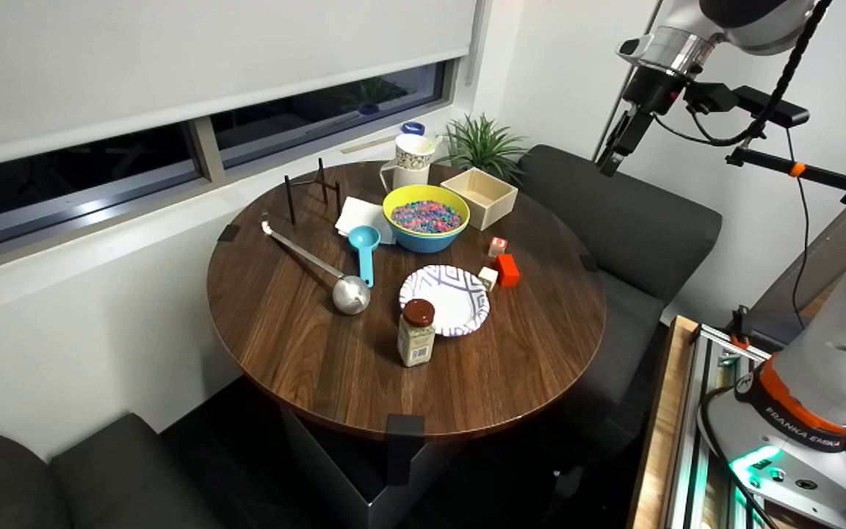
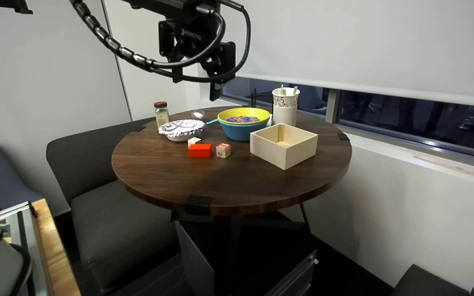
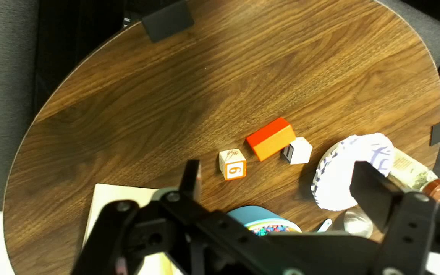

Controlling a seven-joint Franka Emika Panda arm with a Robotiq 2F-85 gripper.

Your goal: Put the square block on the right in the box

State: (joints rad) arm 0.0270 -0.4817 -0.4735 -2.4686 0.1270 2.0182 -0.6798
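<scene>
Hanging in mid-air, well apart from everything on the counter (image 1: 533, 360): the pincer (image 2: 196, 87), jaws spread wide, holding nothing. Task's block reads as the numbered cube (image 3: 233, 164): orange digit in the wrist view, and further right than the white block (image 3: 300, 151) in both exterior views. It rests on the counter, outside the box (image 2: 268, 149), between that and the red block (image 3: 270, 138), small gap to the red. White block sits just beside the red block, near the paper plate (image 1: 460, 301); can't tell if the two blocks touch. Box is pale, low-walled, just beside the yellow bowl (image 1: 423, 192) stacked in the blue bowl (image 1: 427, 244); coloured beads (image 1: 427, 217) lie in the yellow one. Spice jar (image 1: 416, 342) stands upright beside the plate. Metal ladle (image 1: 350, 294) and blue scoop (image 1: 366, 253) lie on the other side of the bowls from the box, scoop nearer the bowls.
</scene>
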